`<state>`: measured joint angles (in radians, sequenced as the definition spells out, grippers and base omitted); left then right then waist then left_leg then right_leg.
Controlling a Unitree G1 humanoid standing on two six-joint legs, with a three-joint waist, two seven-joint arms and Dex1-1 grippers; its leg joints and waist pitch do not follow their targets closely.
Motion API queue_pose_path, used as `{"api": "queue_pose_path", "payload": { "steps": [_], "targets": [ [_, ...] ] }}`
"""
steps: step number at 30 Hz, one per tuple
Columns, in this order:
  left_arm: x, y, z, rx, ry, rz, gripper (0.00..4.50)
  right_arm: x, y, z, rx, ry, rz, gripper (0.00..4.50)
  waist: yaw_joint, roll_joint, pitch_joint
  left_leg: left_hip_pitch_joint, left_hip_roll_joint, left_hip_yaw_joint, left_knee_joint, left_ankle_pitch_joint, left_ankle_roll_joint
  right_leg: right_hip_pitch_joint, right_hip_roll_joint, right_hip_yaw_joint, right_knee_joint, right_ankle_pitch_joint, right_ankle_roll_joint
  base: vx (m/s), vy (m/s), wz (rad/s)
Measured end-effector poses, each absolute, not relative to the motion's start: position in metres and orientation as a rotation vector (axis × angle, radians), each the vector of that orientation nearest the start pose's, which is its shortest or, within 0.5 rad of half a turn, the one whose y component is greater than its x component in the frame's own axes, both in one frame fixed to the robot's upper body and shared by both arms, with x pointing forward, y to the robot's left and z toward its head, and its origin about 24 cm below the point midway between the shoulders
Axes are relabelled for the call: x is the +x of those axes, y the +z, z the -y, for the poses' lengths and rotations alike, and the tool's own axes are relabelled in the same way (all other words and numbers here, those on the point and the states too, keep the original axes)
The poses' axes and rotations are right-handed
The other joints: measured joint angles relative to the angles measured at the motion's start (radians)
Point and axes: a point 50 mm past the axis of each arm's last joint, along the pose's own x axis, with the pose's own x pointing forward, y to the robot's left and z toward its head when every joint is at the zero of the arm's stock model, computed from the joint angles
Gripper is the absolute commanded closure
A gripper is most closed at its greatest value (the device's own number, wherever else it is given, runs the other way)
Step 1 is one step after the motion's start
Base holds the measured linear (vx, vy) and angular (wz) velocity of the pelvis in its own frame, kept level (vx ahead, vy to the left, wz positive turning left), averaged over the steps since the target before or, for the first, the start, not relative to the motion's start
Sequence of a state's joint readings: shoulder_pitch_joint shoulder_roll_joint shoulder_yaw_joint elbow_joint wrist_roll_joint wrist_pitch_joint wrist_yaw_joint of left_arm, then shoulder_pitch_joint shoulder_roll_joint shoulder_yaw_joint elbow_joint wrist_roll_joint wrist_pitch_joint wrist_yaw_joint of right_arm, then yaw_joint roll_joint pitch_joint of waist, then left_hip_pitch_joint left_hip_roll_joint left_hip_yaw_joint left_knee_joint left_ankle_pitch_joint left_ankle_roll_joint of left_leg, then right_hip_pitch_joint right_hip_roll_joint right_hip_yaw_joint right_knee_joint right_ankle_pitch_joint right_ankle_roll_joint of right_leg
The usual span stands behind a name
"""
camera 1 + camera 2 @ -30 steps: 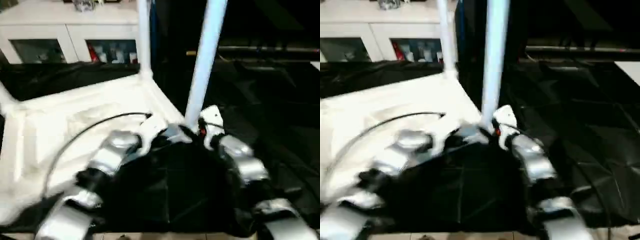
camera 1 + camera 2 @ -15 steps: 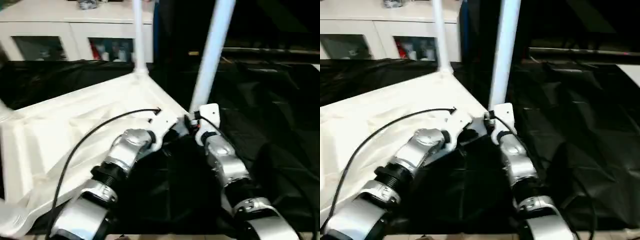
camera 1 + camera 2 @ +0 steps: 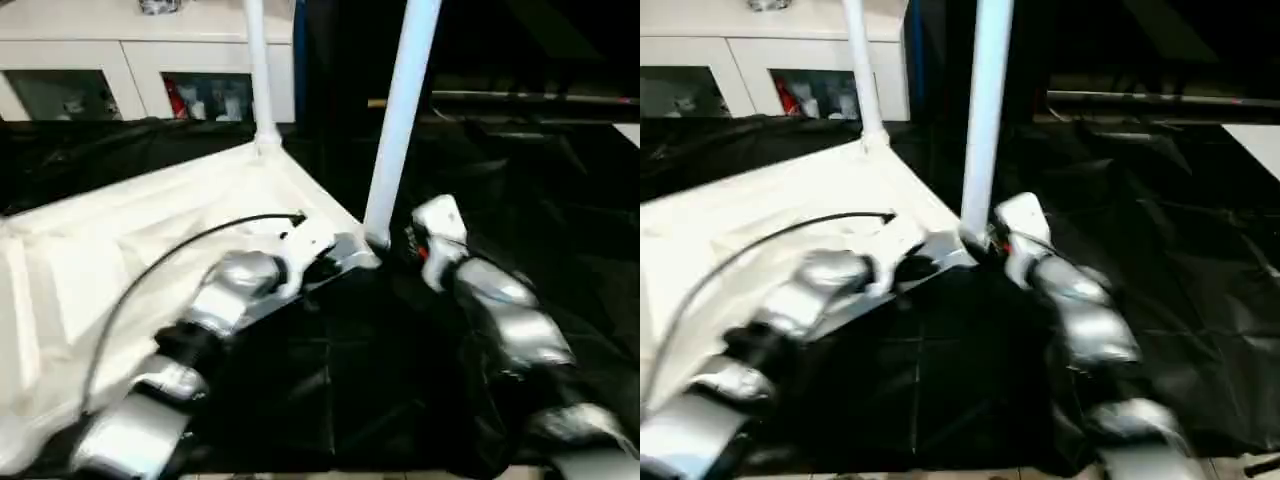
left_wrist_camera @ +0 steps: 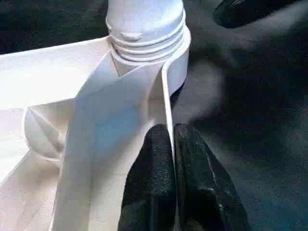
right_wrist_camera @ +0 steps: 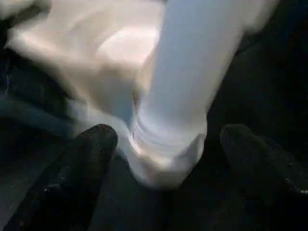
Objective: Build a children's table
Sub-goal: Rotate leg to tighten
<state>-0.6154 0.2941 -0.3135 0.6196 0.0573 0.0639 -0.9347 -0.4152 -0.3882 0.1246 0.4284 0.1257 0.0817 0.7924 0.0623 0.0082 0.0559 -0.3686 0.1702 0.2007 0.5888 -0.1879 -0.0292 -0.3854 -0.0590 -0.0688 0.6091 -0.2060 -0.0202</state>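
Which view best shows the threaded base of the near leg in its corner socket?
The left wrist view: the near leg shows its threaded base seated in the corner socket, with the left pincer shut on the tabletop rim. The right wrist view blurs that base. The eye views show the shaft, not the threads.

I see the children's table top (image 3: 120, 240) in plain white, its ribs shading cream, and both upright legs (image 3: 400, 110) white with a faint blue tint. My forearms (image 3: 505, 315) are silver, with a black cable (image 3: 150, 270). The end effector fingers (image 4: 159, 187) are black. The bench (image 3: 560, 180) wears a creased black cover. The cabinet (image 3: 130, 50) behind is white; something red, perhaps packaging, sits behind its glass (image 3: 178, 98).
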Motion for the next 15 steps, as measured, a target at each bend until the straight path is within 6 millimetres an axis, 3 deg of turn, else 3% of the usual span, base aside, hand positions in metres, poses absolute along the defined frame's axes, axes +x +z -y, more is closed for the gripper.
{"api": "queue_pose_path", "payload": {
  "steps": [3,11,15],
  "targets": [
    [0.318,0.051,-0.118,0.468,-1.268,-0.352,4.50,0.305,0.056,0.175,-0.233,0.922,-0.259,0.61,0.012,0.000,0.000,-0.002,0.000,0.000,0.001,0.000,0.000,-0.002,0.000,0.000,0.001,0.000,-0.001,0.000,0.000,0.00],
    [0.304,0.051,-0.112,0.443,-1.441,-0.368,4.50,0.294,0.065,0.160,-0.249,1.129,-0.277,0.61,0.038,-0.001,0.001,-0.001,0.000,0.003,0.003,0.000,0.000,0.000,-0.001,0.002,0.001,0.001,-0.002,0.000,0.000,0.00],
    [0.304,0.051,-0.112,0.442,-1.456,-0.371,4.50,0.292,0.062,0.159,-0.259,1.161,-0.298,0.77,0.040,-0.001,0.001,-0.001,0.000,0.003,0.003,0.000,0.000,0.001,-0.001,0.002,0.001,0.001,-0.002,0.000,0.000,0.00]
  ]
}}
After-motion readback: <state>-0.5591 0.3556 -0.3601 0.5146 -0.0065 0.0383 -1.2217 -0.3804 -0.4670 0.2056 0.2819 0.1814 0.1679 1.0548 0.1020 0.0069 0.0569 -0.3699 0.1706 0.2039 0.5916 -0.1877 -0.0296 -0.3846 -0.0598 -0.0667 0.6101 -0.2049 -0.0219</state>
